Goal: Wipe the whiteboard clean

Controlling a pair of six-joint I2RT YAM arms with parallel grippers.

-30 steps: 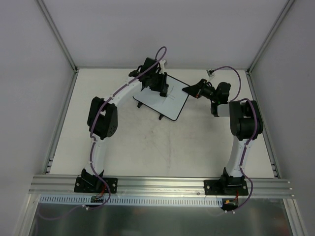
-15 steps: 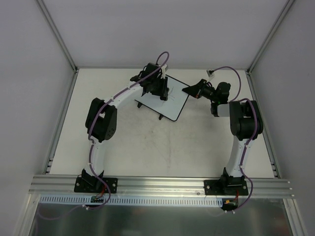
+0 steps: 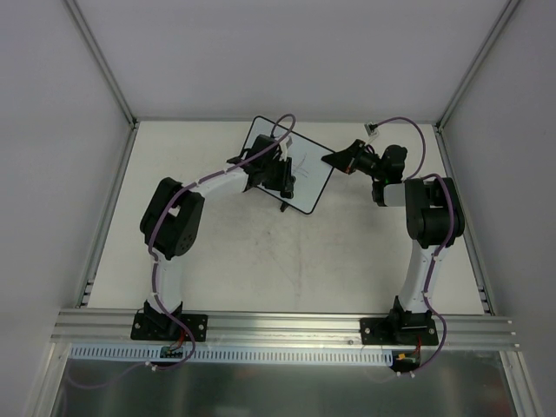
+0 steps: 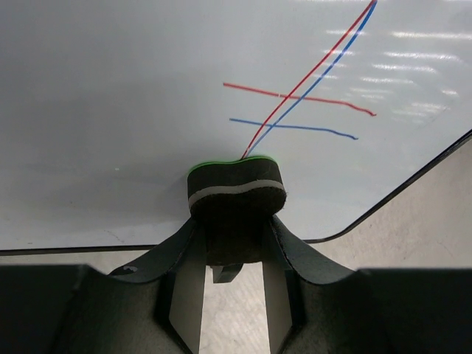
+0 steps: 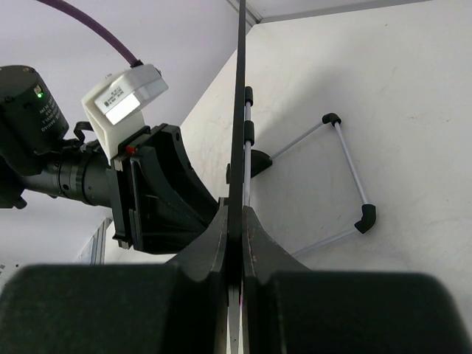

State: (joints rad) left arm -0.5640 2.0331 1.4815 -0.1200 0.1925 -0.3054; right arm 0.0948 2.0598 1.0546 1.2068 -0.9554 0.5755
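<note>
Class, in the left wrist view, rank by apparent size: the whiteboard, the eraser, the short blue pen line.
whiteboard, filling most of the view
eraser, enlarged by nearness to the camera
short blue pen line

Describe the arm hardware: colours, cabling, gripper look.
Both match. The left arm and right arm have white links, black joint housings and black base plates, and a purple cable runs along each. The left gripper and right gripper are black with two tapered fingers.
</note>
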